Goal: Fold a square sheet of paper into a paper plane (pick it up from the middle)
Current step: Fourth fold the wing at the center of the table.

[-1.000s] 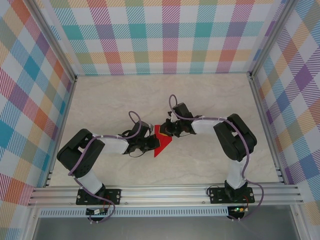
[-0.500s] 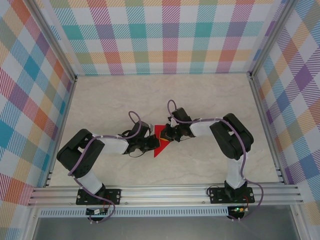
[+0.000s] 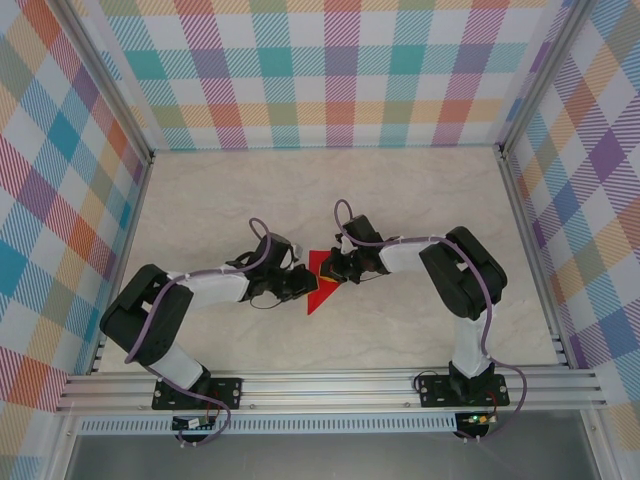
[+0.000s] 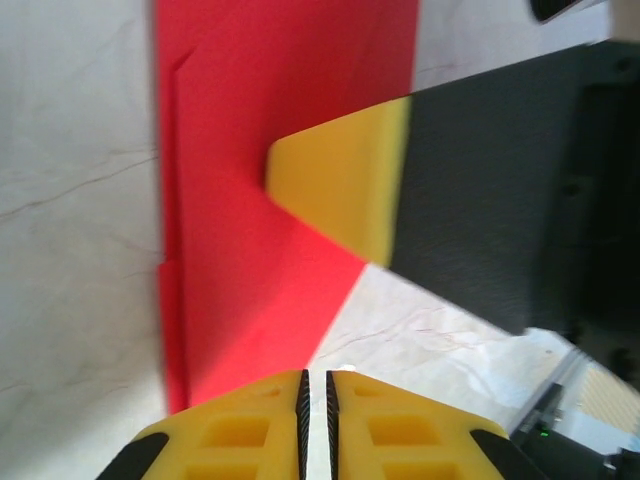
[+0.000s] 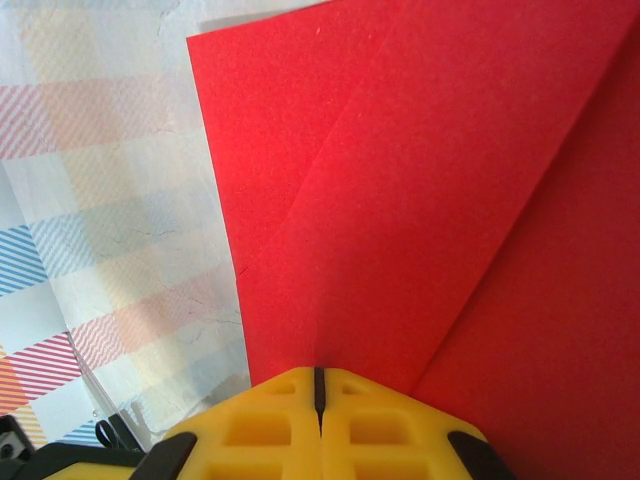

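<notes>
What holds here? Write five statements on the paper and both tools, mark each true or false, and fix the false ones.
1. The red paper lies near the middle of the table. True.
2. It is a flat, unfolded square. False: it shows folds and tapers to a point toward the near edge.
3. The right tool is shut. True.
4. The left tool is parked by the back wall. False: it sits at the paper's left edge.
5. Both tools have yellow fingers. True.
</notes>
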`<state>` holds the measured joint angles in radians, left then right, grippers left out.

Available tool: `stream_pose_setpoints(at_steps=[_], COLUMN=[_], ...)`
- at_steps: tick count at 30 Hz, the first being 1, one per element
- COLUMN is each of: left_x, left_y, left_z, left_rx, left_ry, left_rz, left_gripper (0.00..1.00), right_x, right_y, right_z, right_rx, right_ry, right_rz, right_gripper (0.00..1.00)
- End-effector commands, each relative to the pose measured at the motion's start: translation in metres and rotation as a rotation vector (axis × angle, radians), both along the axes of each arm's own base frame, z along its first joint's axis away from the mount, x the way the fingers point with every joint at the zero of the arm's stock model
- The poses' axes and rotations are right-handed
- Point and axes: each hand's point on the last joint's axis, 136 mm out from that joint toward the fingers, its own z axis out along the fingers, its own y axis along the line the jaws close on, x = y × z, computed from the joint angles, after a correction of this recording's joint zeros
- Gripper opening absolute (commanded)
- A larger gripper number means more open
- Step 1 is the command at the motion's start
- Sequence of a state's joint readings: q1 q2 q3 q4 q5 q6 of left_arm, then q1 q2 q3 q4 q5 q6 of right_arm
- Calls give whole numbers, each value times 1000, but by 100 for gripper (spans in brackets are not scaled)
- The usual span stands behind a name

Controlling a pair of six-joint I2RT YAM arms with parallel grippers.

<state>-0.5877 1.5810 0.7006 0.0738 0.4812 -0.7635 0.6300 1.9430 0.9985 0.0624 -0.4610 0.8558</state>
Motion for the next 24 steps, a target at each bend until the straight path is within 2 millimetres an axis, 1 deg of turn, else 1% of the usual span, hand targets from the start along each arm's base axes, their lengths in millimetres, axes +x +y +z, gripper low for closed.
stream_pose_setpoints(at_steps=[1,5,9,16,24], left_x=[5,6,0,-27,-61], left_y=[-10,-20,-12,8,22], left_z=[12,1,-22,-52,-63], left_rx=[-79,-129,-85,-16,19], left_ry=[43,95,140,225,279], left_rz=[-5,-14,10,26,-43], left_gripper=[15,14,14,13,15], right_x=[-12,-12,-12,-14,-14], right_y=[-20,-19,-20,-23,-24], right_z=[-36,-36,-38,-40,-40], right_rx=[-124,-126,-131,-141,-150], right_ry=[80,79,82,86,87], right_rz=[-29,-28,-30,-32,-33], right_gripper=[5,5,5,5,5])
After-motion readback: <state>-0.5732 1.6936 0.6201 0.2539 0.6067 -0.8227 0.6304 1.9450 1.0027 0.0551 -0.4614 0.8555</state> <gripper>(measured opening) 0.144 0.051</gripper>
